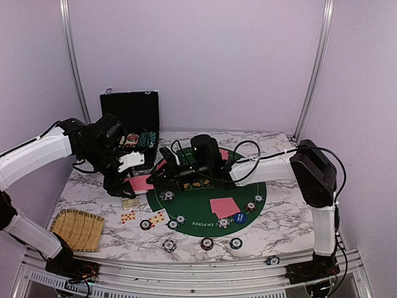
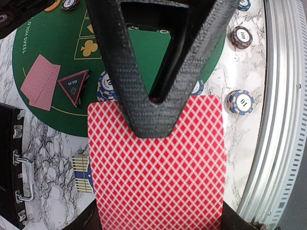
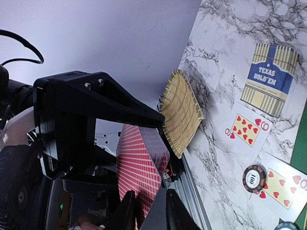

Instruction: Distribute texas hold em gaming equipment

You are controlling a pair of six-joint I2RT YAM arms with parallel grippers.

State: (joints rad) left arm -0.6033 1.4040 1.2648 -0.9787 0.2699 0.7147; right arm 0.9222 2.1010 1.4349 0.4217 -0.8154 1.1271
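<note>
Your left gripper (image 2: pixel 153 122) is holding the red cards (image 2: pixel 158 177). Your right gripper (image 3: pixel 149 203) has a finger on each side of them; I cannot tell if it pinches. Under both, chips (image 1: pixel 207 243) and other cards (image 1: pixel 224 207) lie dealt. I think more must go out.

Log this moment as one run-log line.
phase: apparent card handover | left gripper: holding red-backed card | right gripper: straddles same card, grip unclear

"TEXAS HOLD'EM" box (image 3: pixel 270 79), "100" chip (image 3: pixel 253 178)
</note>
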